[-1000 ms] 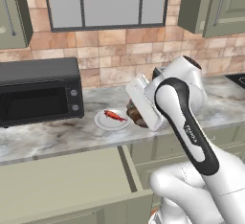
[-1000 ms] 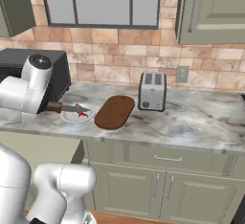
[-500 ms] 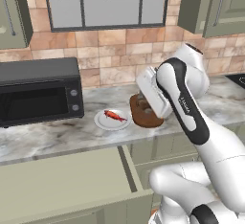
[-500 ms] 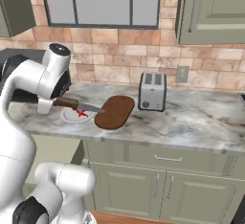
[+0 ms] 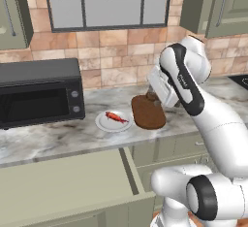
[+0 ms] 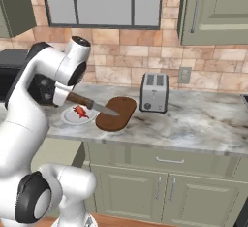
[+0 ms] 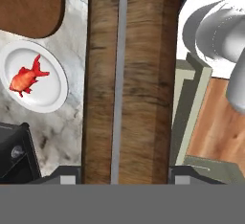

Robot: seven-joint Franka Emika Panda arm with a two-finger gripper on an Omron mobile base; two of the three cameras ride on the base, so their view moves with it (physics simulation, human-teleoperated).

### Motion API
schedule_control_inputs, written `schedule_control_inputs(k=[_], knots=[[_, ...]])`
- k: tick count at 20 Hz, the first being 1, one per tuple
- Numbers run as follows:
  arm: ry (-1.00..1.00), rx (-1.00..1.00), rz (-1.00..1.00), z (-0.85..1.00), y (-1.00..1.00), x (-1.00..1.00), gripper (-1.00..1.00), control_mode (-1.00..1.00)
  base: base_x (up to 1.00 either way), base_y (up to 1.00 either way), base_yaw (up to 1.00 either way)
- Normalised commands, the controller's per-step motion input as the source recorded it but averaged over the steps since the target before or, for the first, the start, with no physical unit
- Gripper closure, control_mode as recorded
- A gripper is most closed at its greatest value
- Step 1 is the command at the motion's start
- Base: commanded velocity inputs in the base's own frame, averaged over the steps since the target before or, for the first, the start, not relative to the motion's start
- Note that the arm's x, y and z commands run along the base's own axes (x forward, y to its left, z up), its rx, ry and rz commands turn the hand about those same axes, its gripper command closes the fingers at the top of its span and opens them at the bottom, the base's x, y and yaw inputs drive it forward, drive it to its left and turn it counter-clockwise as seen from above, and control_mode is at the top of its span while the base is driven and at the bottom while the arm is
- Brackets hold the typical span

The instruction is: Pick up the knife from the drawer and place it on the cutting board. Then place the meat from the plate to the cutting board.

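My gripper [image 6: 64, 96] is shut on the knife [image 6: 92, 104] by its brown wooden handle [image 7: 127, 74]. I hold it above the counter, and the blade reaches over the left end of the dark brown cutting board [image 6: 116, 113]. Under the handle sits the round white plate [image 6: 72, 118] with the red-orange meat [image 6: 80, 111] on it. In the left base view the gripper [image 5: 156, 95] hangs over the far end of the cutting board [image 5: 147, 113], with the plate [image 5: 104, 122] and meat [image 5: 115, 117] to its left. The sage-green drawer [image 5: 63, 185] stands pulled out below the counter.
A black microwave [image 5: 38, 92] stands on the counter left of the plate. To the right of the board is a silver toaster [image 6: 154, 92]. Marble counter [image 6: 193, 124] runs on to the right of it. Wall cabinets hang above.
The arm has swung right with the knife, from over the plate to the cutting board. The blade now points across the board's left end. Plate and meat have not moved.
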Motion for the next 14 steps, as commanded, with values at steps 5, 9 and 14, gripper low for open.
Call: schedule_control_inputs(k=[5,9,14], knots=[[0.07,-0.03,-0.05,-0.21,-0.33,0.32,1.00,-1.00,0.00,0.00,0.00],[0.00,-0.07,0.00,-0.38,-0.17,0.26,1.00,-1.00,0.00,0.00,0.00],[0.01,-0.05,0.00,-0.45,-0.23,0.36,1.00,-1.00,0.00,0.00,0.00]])
